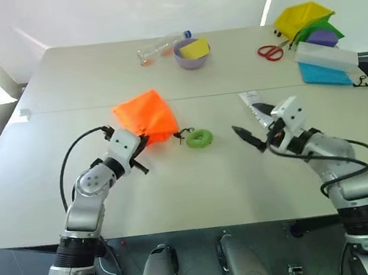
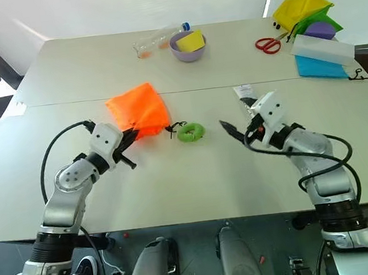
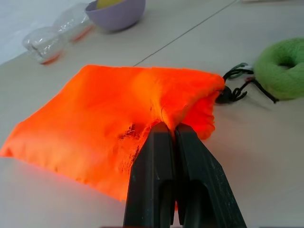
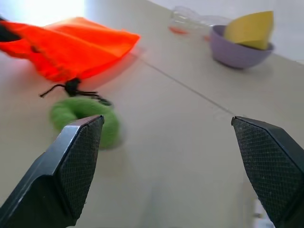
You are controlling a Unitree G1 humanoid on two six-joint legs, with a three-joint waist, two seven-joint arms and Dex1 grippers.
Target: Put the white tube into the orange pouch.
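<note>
White tube [image 1: 255, 106] lies flat, long axis running away from robot; right end effector [image 1: 253, 129] agape beside it; left end effector [image 3: 170, 142] clamped on orange pouch [image 1: 145, 117].

No readable text, label or sign anywhere.

I seem to be in a lab or test room: two plain pale tables [image 1: 244, 190] pushed together against a bare white wall, set out with unrelated practice items, red scissors [image 1: 269, 52], a lilac bowl [image 1: 191, 57], a clear bottle [image 1: 159, 46] and bright fabric bags [image 1: 304, 22].
</note>
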